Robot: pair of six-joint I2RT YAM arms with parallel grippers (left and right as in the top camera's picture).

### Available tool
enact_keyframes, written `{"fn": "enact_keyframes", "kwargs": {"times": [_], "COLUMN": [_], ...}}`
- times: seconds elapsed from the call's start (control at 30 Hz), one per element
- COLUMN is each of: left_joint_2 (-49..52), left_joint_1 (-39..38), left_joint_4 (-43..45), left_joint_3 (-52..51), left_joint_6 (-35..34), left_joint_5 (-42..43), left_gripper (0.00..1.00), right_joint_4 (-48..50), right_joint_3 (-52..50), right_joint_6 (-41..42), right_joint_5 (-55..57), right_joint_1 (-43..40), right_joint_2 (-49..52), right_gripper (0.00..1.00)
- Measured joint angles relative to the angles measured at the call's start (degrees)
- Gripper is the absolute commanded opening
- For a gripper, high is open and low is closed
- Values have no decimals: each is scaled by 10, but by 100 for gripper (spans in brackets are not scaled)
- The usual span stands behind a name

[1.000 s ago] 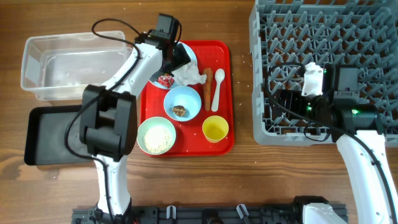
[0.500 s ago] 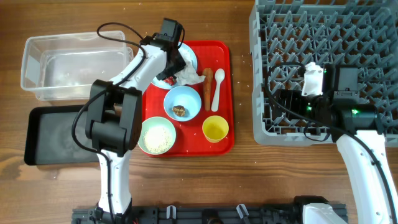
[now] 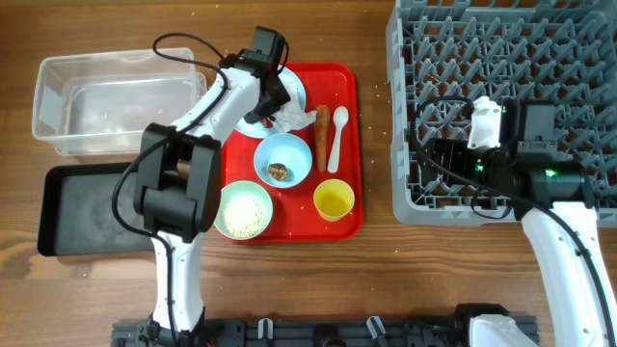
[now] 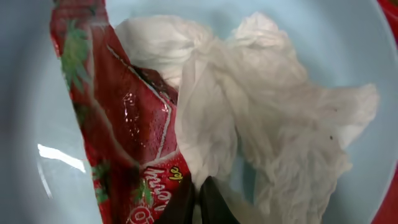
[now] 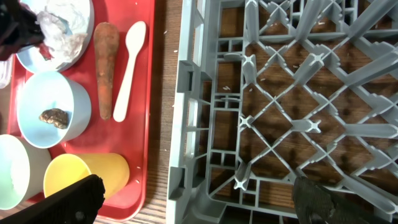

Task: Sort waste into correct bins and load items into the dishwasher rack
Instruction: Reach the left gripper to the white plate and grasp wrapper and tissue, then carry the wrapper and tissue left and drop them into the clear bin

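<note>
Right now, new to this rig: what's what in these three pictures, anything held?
Two robot arms at a table, each ending in a two-finger pincer. One picture looks down from above; two come from wrist cameras. On the table: a red tray with plate, bowls, cup and spoon, a grey rack, a clear tub, a black tray. The left pincer is shut on the napkin on the plate, beside the wrapper. The right pincer hangs open over the rack, empty.

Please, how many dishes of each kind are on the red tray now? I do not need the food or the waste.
Plate: 1
Bowls: 2
Cup: 1
Spoon: 1
Total: 5
</note>
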Motion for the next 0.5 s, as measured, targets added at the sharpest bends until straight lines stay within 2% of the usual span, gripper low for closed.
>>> {"fn": "enact_keyframes", "kwargs": {"times": [0.17,0.37,0.5], "left_joint_2": [-73,-201,-229], "left_joint_1": [19,83,133], "left_joint_4": [-18,-27,-38], "left_joint_3": [18,39,45], "left_joint_6": [1,1,1], "left_joint_5": [8,15,15], "left_gripper": [4,4,4], "right_joint_4": [0,1,1], "right_joint_3": [0,0,0], "right_joint_6": [0,0,0], "right_joint_5": [0,0,0], "right_joint_1": [0,0,0], "right_joint_2": [0,0,0], "right_gripper": [100,100,100]}}
